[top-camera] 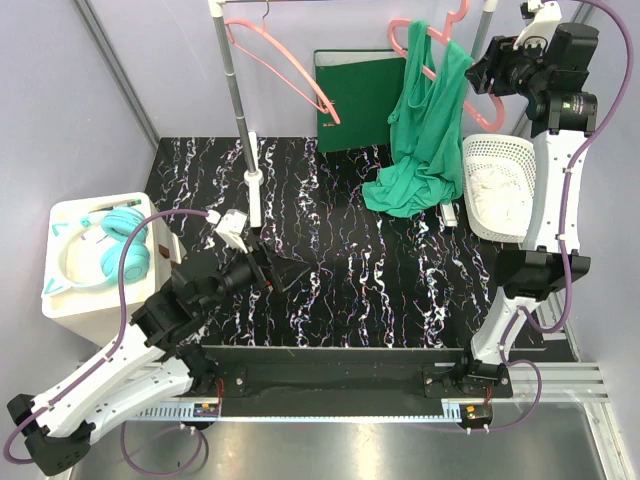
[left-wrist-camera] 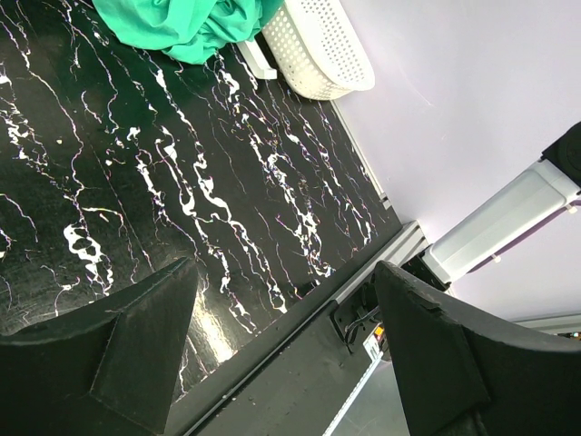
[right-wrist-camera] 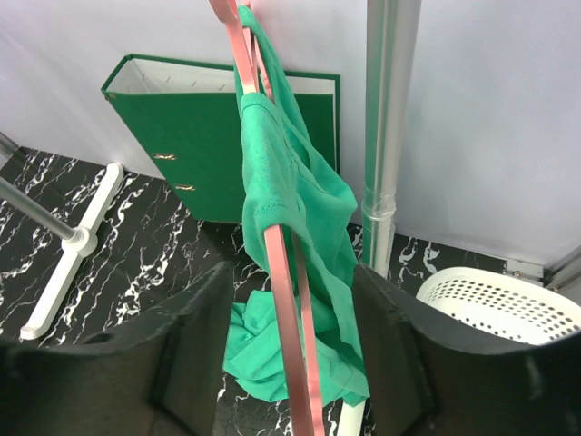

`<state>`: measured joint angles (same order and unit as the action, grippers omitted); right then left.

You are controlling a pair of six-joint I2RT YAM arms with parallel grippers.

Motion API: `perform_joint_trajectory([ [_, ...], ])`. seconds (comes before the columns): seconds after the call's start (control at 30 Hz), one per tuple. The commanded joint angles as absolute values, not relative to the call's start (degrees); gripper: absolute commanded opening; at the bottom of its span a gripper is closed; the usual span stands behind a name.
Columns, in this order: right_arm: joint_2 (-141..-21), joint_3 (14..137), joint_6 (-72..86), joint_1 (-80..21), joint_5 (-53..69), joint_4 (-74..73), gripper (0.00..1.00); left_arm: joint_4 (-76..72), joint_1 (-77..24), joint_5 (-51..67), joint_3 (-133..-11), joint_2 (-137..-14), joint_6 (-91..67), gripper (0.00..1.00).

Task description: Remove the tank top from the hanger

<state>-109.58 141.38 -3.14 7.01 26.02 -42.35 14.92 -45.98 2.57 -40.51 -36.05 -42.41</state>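
The green tank top (top-camera: 430,130) hangs by a strap on the pink hanger (top-camera: 400,40) at the back right, and its lower part is pooled on the black marbled table. My right gripper (top-camera: 480,75) is raised at the hanger's right end. In the right wrist view it (right-wrist-camera: 290,272) is open, with the hanger's arm (right-wrist-camera: 281,309) and the strap of the tank top (right-wrist-camera: 290,182) between the fingers, which do not touch them. My left gripper (top-camera: 290,272) is held well above the table, a little left of its middle, open and empty (left-wrist-camera: 286,268). The left wrist view shows the tank top (left-wrist-camera: 172,23) far off.
A second pink hanger (top-camera: 285,65) hangs empty by the left rack pole (top-camera: 240,110). A green binder (top-camera: 360,95) stands at the back. A white basket (top-camera: 497,185) sits right of the tank top. The right rack pole (right-wrist-camera: 386,127) is close. Teal headphones (top-camera: 105,250) lie on a white box at the left.
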Motion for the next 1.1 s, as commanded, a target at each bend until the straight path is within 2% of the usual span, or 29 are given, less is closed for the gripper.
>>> perform_joint_trajectory([
  [0.0,-111.18,143.61,-2.64,6.42,29.61,-41.75,0.58,12.92,-46.05,2.11,-43.51,-35.07,-41.84,0.82],
  [0.07,-112.32,145.71,-1.85,6.24,30.23,-41.75,0.49,13.09,-46.05,2.02,-43.68,-34.81,-41.75,0.82],
  [0.17,-113.64,147.21,-1.32,5.71,31.11,-41.84,0.44,13.53,-46.05,2.28,-44.12,-34.80,-41.66,0.82],
  [0.33,-114.52,147.74,-1.32,4.84,31.81,-41.75,0.41,14.06,-46.05,2.29,-44.65,-34.54,-41.40,0.82],
  [0.43,-114.61,148.09,-1.32,4.40,32.08,-41.57,0.33,14.33,-45.97,2.37,-44.82,-34.54,-41.22,0.82],
  [0.47,-114.61,148.10,-1.23,4.31,32.25,-41.75,0.29,14.41,-46.05,2.37,-44.91,-34.80,-41.22,0.82],
  [0.57,-114.61,148.10,-0.35,4.04,33.92,-41.22,0.04,14.41,-46.05,2.37,-45.17,-34.89,-41.22,0.82],
  [0.6,-114.52,148.18,2.43,3.96,33.93,-40.87,0.00,14.41,-46.05,2.37,-45.26,-34.89,-41.13,0.82],
  [0.8,-111.80,146.69,7.64,2.29,31.56,-38.51,0.00,15.47,-46.05,2.46,-47.11,-35.24,-39.73,0.82],
  [1.07,-102.49,136.24,13.36,1.76,28.56,-31.03,0.00,16.52,-45.97,2.63,-49.13,-35.42,-38.15,0.83],
])
